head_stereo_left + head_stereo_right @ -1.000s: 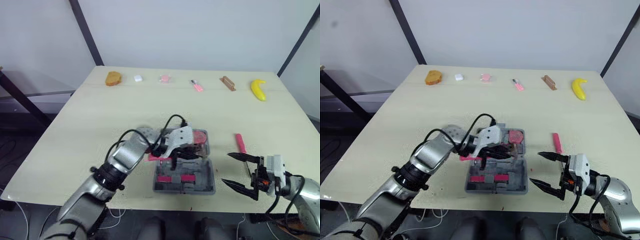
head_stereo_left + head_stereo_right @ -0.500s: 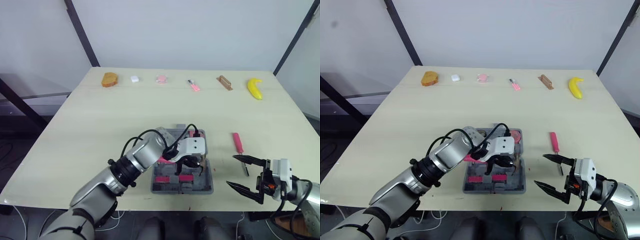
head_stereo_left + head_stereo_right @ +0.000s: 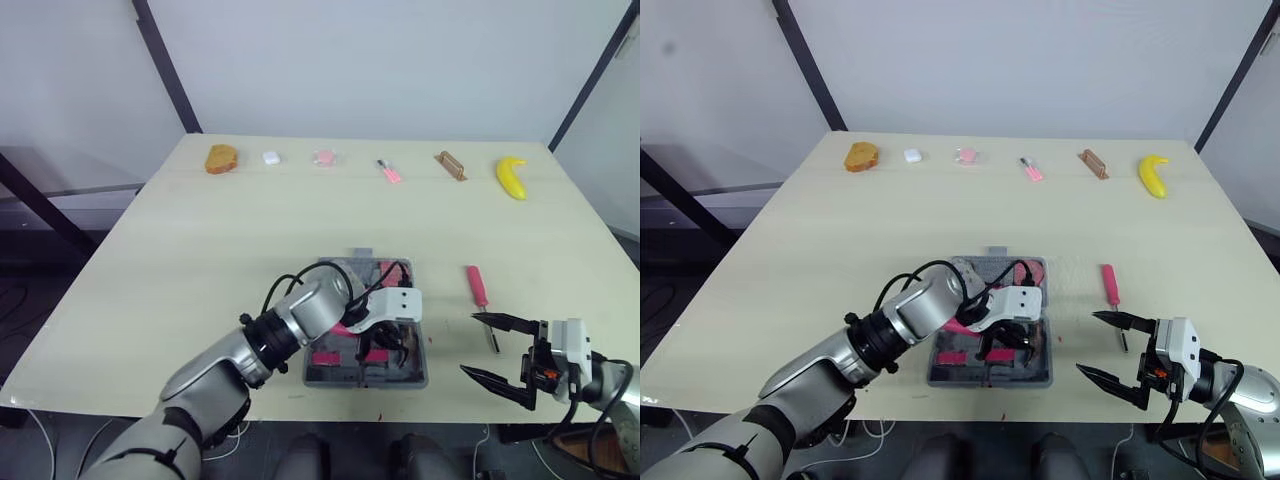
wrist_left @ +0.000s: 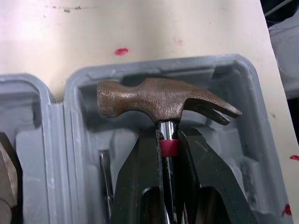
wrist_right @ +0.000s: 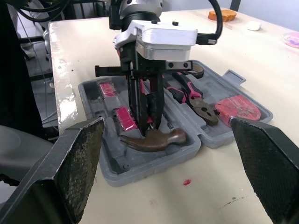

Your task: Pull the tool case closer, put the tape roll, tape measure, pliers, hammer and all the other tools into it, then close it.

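Both fingers of the left hand clamp the hammer inside the tool case.

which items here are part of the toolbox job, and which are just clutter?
Job: tool case, hammer held in the left pincer, pliers and red tape item in the case, pink-handled screwdriver lying beside it.
Clutter, far edge: bread, white piece, pink disc, pink stick, wooden block, banana.
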